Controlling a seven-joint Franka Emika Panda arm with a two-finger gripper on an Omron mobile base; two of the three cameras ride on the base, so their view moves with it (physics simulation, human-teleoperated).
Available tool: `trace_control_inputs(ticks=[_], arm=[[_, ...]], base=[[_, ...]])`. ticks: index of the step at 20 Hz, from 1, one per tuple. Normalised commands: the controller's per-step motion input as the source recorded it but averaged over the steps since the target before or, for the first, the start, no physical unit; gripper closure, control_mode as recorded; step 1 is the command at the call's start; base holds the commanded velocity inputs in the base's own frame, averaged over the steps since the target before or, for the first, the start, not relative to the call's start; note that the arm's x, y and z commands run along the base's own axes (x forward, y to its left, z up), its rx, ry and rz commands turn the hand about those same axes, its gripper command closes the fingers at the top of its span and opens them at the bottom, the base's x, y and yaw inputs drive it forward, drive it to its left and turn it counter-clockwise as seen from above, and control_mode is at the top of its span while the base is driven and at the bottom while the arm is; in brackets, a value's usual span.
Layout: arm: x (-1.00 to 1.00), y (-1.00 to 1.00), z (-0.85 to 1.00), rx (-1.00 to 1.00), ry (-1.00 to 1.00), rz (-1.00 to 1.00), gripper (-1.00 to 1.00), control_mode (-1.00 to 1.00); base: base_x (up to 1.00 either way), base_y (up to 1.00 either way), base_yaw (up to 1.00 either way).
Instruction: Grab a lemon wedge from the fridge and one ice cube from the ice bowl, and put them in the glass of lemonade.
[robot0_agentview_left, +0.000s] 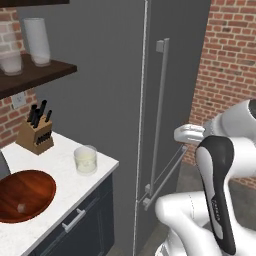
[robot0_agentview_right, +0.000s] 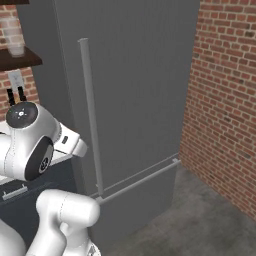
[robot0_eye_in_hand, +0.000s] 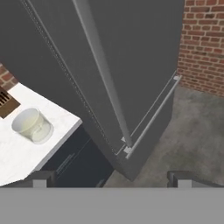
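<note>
The fridge (robot0_agentview_left: 115, 100) stands shut, dark grey, with its long light grey bar handle (robot0_agentview_left: 161, 115) running down the door; the handle (robot0_eye_in_hand: 103, 70) also crosses the hand view. The lemon wedge is hidden behind the closed door. On the white counter, the glass of lemonade (robot0_agentview_left: 85, 160) stands near the corner, and it appears again in the hand view (robot0_eye_in_hand: 33, 125). The reddish-brown ice bowl (robot0_agentview_left: 22, 195) lies at the lower left with a pale ice cube (robot0_agentview_left: 21, 206) in it. My gripper (robot0_eye_in_hand: 111, 180) is open and empty, held in the air in front of the fridge door, apart from the handle.
A wooden knife block (robot0_agentview_left: 36, 134) stands at the back of the counter (robot0_agentview_left: 60, 175). A dark shelf (robot0_agentview_left: 35, 75) above carries tall frosted glasses (robot0_agentview_left: 37, 42). A brick wall (robot0_agentview_right: 225, 100) flanks the fridge on the right, with grey floor (robot0_agentview_right: 200, 220) below.
</note>
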Motion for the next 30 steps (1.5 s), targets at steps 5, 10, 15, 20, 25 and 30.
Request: trace_control_inputs(ticks=[5, 10, 15, 20, 25, 30], arm=[[0.00, 0.00, 0.00, 0.00, 0.00, 0.00, -1.00, 1.00], [0.00, 0.00, 0.00, 0.00, 0.00, 0.00, -1.00, 1.00], [0.20, -0.09, 0.00, 0.00, 0.00, 0.05, -1.00, -1.00], [0.76, -0.30, 0.12, 0.06, -0.01, 0.38, -1.00, -1.00], [0.84, 0.00, 0.36, 0.06, -0.01, 0.34, -1.00, -1.00], [0.64, -0.01, 0.40, 0.01, 0.00, 0.26, -1.00, -1.00]], base=[[0.00, 0.00, 0.00], [0.04, -0.01, 0.00], [0.16, -0.06, 0.01], [0.00, 0.00, 0.00], [0.00, 0.00, 0.00], [0.00, 0.00, 0.00]])
